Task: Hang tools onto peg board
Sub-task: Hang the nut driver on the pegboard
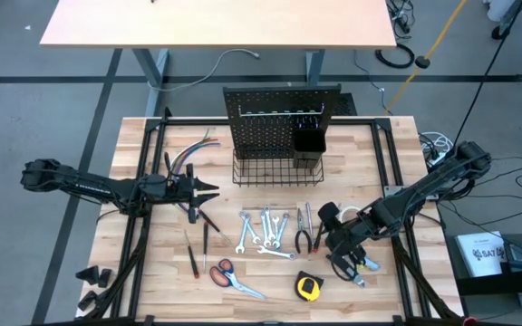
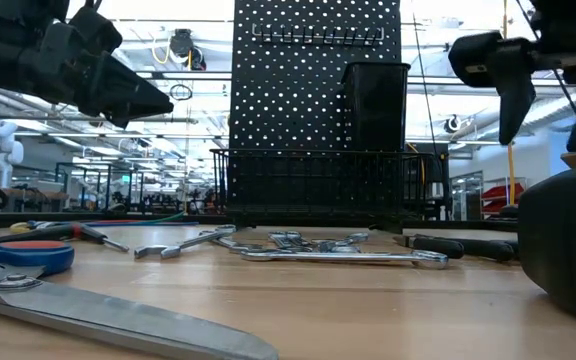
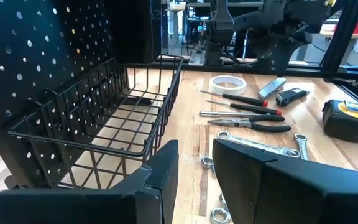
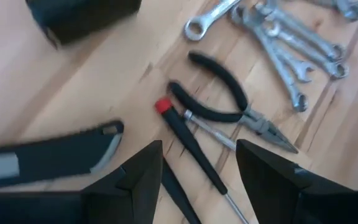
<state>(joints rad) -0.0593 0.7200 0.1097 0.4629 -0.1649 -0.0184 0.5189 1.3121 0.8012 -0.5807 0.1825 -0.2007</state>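
None of the tools has reached the peg board (image 1: 275, 127) yet, as far as you can see: its hook rail near the top centre of the overhead frame is bare, the wire basket (image 1: 277, 168) at its foot looks empty, and what sits inside the black cup (image 1: 308, 142) cannot be made out.

Everything you have to hang lies on the table (image 1: 152, 281) in the lower half of that frame: the wrenches (image 1: 267, 232) fanned out in the middle, the pliers (image 1: 303, 237) just to their right, three screwdrivers (image 1: 197, 246) to the left, the scissors (image 1: 232, 277) and tape measure (image 1: 308, 288) near the bottom edge, and the tape roll (image 1: 327, 214) beside your right arm.

Your left gripper (image 1: 208, 193) hovers left of centre, near the bundle of wires (image 1: 188, 156) and facing the basket; its jaws stand a little apart and hold nothing. Your right gripper (image 1: 340, 263) hangs at lower right, over the table; in its wrist view a screwdriver (image 4: 191, 149) and the pliers (image 4: 229, 99) lie under it. Its jaws are parted and empty.

So the whole job looks to be ahead of you, with a first pickup the likely next step.
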